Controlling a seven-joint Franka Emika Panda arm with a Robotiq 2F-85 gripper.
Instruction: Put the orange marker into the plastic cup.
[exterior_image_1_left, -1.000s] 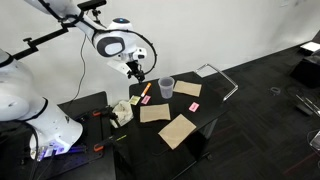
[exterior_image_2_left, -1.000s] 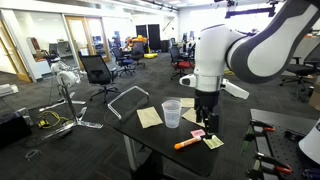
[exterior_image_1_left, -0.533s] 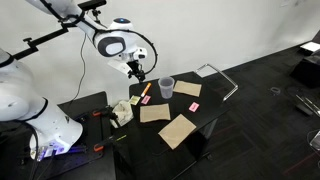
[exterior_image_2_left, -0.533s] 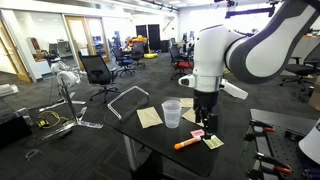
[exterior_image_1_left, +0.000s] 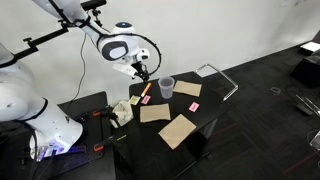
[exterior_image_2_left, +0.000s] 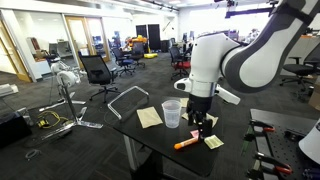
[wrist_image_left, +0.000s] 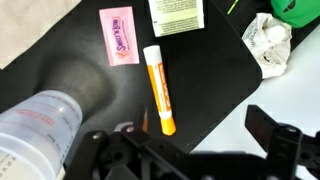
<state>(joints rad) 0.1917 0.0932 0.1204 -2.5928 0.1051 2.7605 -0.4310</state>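
- A dark desk (exterior_image_2_left: 160, 136) is shown in both exterior views, with a white robot arm (exterior_image_2_left: 235, 65) bent low over it.
- The gripper (wrist_image_left: 185, 150) is seen along the bottom of the wrist view. Its two black fingers (wrist_image_left: 275, 140) are spread wide apart and nothing is held between them.
- The orange marker (wrist_image_left: 159, 88) is laid flat on the desk, untouched. Its near tip is close to the gap between the fingers.
- In an exterior view the orange marker (exterior_image_2_left: 186, 143) is found close to the desk edge nearest the camera, just below the gripper.
- The plastic cup (wrist_image_left: 40, 125) is stood upright near the orange marker, apart from it. In an exterior view the plastic cup (exterior_image_2_left: 171, 113) is set further in from that near edge — just beside the gripper.
- A pink packet (wrist_image_left: 118, 49) is laid flat just beside the far end of the orange marker, on the side of the plastic cup.
- A green-and-white packet (wrist_image_left: 176, 15) is cut off by the top of the wrist view.
- A crumpled white wad (wrist_image_left: 268, 40) is seen at the desk edge.
- Tan paper squares (exterior_image_1_left: 154, 113) are spread flat across the middle of the desk.
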